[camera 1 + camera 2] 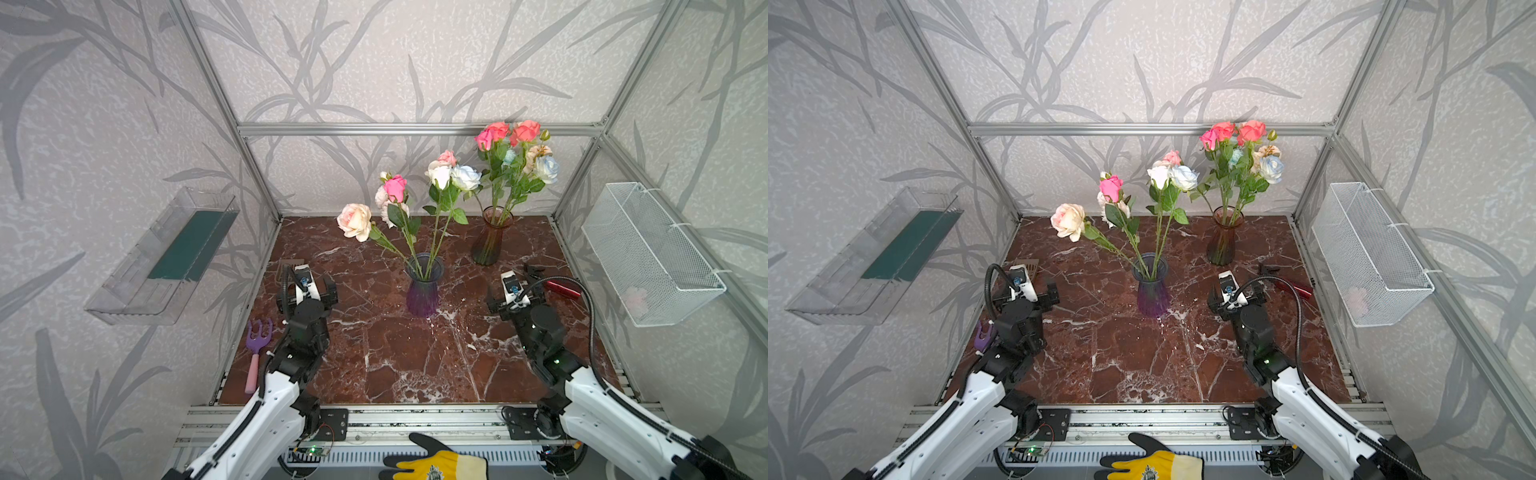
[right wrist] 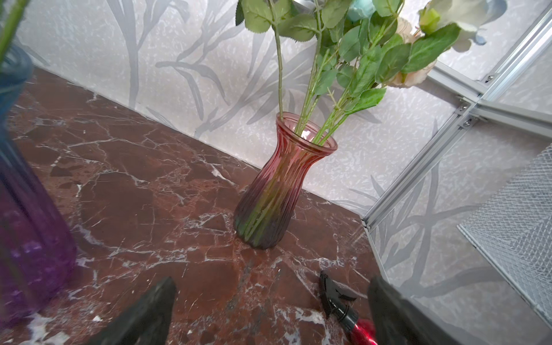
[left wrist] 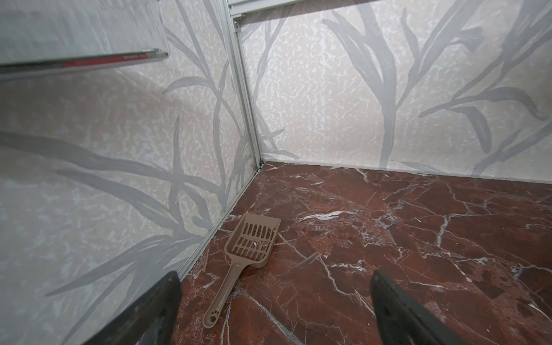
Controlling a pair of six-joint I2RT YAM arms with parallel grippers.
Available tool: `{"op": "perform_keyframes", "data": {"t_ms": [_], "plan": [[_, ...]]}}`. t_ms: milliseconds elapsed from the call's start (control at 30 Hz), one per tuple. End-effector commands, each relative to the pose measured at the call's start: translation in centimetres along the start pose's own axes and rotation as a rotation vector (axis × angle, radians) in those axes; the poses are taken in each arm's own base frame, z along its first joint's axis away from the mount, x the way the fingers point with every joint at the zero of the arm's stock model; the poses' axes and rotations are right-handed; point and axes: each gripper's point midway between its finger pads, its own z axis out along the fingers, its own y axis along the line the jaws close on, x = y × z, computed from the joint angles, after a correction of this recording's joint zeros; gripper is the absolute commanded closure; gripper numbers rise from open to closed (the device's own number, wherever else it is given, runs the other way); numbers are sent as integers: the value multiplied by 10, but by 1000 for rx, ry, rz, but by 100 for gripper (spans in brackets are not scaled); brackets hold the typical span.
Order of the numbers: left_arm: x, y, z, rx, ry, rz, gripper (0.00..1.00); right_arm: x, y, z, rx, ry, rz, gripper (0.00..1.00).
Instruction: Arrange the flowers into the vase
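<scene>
A purple vase [image 1: 424,286] [image 1: 1151,286] stands mid-table and holds several flowers: a cream rose [image 1: 354,221] leaning left, a pink rose [image 1: 395,188] and white roses [image 1: 453,176]. At the back right a reddish ribbed vase [image 1: 492,241] [image 2: 268,191] holds more flowers [image 1: 515,153] in coral, pink and pale blue. My left gripper [image 1: 307,286] [image 3: 274,274] hangs open and empty left of the purple vase. Right of that vase my right gripper [image 1: 515,291] [image 2: 271,280] is open too, facing the reddish vase with nothing between its fingers.
A beige slotted scoop [image 3: 251,242] lies by the left wall ahead of my left gripper. A red spray bottle [image 2: 343,310] lies near my right gripper. A purple garden fork [image 1: 257,345] lies at the left edge. On the side walls hang a wire basket [image 1: 648,253] and a clear tray [image 1: 166,257].
</scene>
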Motion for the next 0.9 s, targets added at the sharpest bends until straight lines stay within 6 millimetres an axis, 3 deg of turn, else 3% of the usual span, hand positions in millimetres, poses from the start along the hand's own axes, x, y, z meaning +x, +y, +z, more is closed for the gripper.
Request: {"op": "perform_keyframes", "data": {"t_ms": [0, 100, 367, 500, 667, 867], "plan": [[5, 3, 19, -62, -41, -61, 1, -19, -13, 12, 36, -125, 16, 1], [26, 4, 38, -122, -38, -55, 1, 6, -24, 25, 105, -84, 51, 1], [68, -5, 67, -95, -25, -5, 1, 54, -17, 43, 81, 20, 86, 1], [100, -20, 84, 30, 20, -16, 1, 51, -31, 48, 154, -11, 111, 1], [102, -24, 91, 39, 53, 4, 1, 52, -21, 47, 86, 0, 115, 1], [107, -25, 104, 54, 127, 1, 1, 89, -17, 56, 25, 160, 210, 1]]}}
